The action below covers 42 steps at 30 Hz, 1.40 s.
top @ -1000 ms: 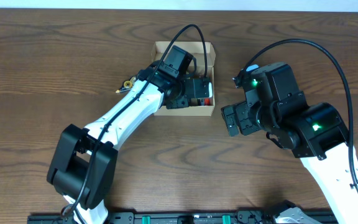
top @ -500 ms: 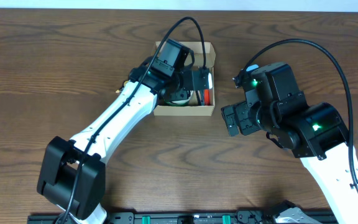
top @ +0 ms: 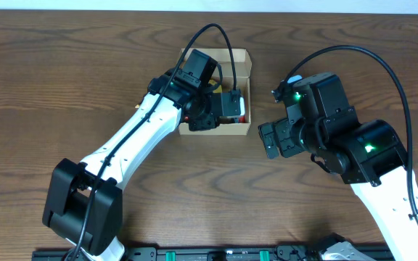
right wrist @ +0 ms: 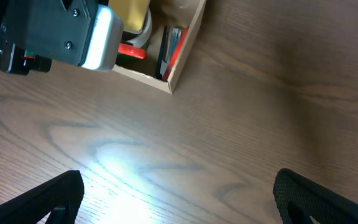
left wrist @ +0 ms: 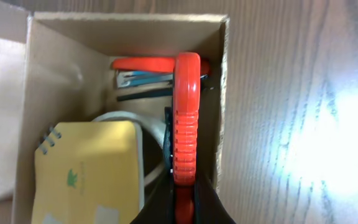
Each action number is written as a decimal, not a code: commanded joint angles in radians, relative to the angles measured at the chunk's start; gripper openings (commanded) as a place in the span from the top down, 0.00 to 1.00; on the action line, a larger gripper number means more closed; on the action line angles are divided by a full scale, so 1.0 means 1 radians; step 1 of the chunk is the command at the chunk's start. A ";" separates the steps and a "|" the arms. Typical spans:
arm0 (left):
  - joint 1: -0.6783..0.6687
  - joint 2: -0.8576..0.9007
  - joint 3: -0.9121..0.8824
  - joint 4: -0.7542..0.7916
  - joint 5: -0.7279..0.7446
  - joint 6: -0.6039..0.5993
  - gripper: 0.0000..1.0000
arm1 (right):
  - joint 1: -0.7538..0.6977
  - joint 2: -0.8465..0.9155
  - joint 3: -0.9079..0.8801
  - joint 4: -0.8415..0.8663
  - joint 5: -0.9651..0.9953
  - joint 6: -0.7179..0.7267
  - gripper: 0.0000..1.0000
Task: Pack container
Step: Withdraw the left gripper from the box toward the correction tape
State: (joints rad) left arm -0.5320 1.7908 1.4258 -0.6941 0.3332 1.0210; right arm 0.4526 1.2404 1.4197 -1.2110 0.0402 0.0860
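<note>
Container (left wrist: 129,34) holds yellow notepad (left wrist: 89,168) — green logo, unreadable; left gripper (left wrist: 182,204) clamps orange-handled tool (left wrist: 186,118) inside it; right gripper (right wrist: 179,199) spread wide, empty, above table (right wrist: 241,124).

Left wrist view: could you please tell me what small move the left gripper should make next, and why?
Probably ease down slightly and open the left gripper. The orange tool it grips appears to be already inside the box, along one wall and beside the yellow notepad, so releasing should leave it packed.
</note>
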 commanded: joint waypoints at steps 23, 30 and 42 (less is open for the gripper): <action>0.002 0.010 0.026 0.018 0.041 -0.002 0.52 | -0.006 -0.010 -0.001 -0.002 0.000 -0.013 0.01; 0.003 -0.002 0.040 0.020 0.016 -0.053 0.51 | -0.006 -0.010 -0.001 -0.001 0.000 -0.013 0.01; 0.150 -0.152 0.104 0.010 -0.163 -0.435 0.48 | -0.006 -0.010 -0.001 -0.002 0.000 -0.013 0.01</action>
State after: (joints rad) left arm -0.4717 1.6878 1.4982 -0.6811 0.2203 0.7704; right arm 0.4526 1.2404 1.4197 -1.2110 0.0402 0.0860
